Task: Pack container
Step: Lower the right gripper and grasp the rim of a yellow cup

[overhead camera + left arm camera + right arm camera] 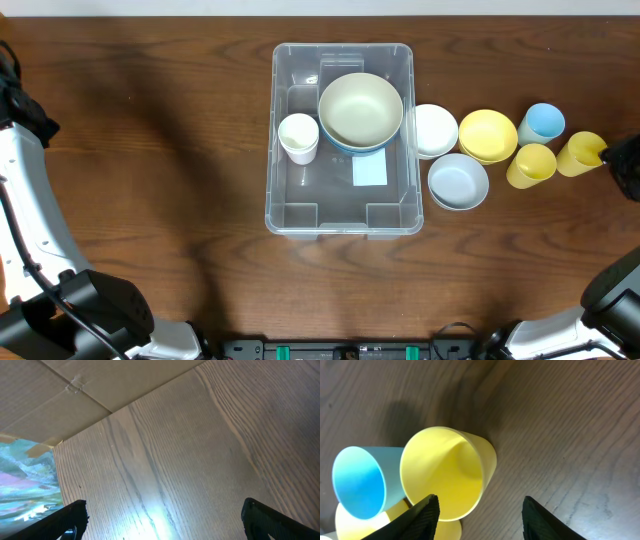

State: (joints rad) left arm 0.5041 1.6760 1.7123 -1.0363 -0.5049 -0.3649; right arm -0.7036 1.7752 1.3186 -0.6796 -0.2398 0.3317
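Packing stands partly done as I watch from the remote station: the container point(271, 170), a clear ridged plastic bin with rounded corners and a light blue label point(369, 170) on its floor, sits mid-table and holds a small white cup point(298, 137) and a matte cream bowl point(360, 108) nested on a blue bowl point(340, 149). Six smooth pieces wait in a cluster to its right on the dark woodgrain table point(150, 150): a white bowl point(437, 130), a yellow bowl point(487, 135), a grey bowl point(458, 181), a blue cup point(541, 123) and two yellow cups, one inner point(531, 165), one outer point(581, 153). My right gripper point(480, 500) hangs at the outer cup's rim, claw apart, clamped on nothing. My left gripper point(165, 505) hovers spread wide over bare wood.
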